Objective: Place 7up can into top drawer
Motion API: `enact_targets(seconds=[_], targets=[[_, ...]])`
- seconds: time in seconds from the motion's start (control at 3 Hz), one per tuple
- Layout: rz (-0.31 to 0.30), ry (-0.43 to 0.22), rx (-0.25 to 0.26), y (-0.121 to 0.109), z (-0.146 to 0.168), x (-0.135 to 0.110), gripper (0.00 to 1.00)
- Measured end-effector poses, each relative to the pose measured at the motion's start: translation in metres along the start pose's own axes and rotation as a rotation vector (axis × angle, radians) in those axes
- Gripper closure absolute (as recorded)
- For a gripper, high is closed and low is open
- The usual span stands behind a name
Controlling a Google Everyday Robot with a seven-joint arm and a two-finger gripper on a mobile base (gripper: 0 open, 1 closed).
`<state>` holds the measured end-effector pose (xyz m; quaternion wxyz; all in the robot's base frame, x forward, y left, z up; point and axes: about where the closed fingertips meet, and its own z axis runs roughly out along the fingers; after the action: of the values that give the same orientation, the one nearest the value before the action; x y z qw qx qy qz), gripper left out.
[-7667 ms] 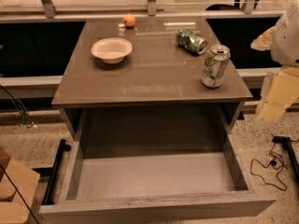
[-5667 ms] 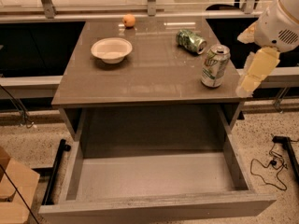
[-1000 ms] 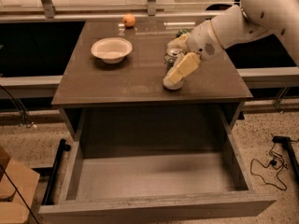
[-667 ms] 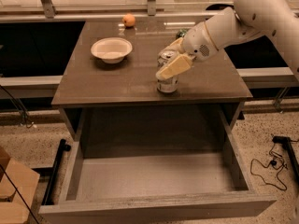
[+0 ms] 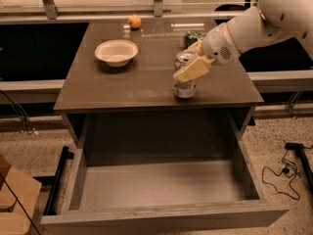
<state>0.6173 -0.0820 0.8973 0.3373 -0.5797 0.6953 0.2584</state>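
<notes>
The 7up can (image 5: 185,86) stands upright or just above the tabletop near the table's (image 5: 122,84) front edge, right of centre. My gripper (image 5: 189,64) comes in from the right and is shut on the can's upper half; one pale finger (image 5: 192,69) crosses its front. The top drawer (image 5: 161,187) is pulled fully open below the table, with its flat grey bottom bare and its long front panel (image 5: 166,222) nearest the camera. The can is above and behind the drawer's opening.
A white bowl (image 5: 116,51) sits at the table's left middle. An orange (image 5: 134,21) lies at the back. A dark green can (image 5: 192,35) lies at the back right, partly hidden by my arm. Cables (image 5: 286,173) lie on the floor at right.
The can has travelled from the table's right edge leftward and toward the front edge, carried in my gripper. My arm has swung in from the right.
</notes>
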Motion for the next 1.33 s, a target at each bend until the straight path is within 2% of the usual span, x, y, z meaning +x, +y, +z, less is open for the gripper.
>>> enact_targets(seconds=[0.33, 0.67, 1.0, 1.33], targets=[[-0.009, 0.012, 0.030, 0.030, -0.033, 0.001, 1.00], [-0.026, 0.032, 0.029, 0.095, -0.059, 0.010, 1.00], [-0.052, 0.046, 0.007, 0.148, -0.048, 0.027, 1.00], [-0.056, 0.051, 0.001, 0.187, -0.026, 0.052, 1.00]])
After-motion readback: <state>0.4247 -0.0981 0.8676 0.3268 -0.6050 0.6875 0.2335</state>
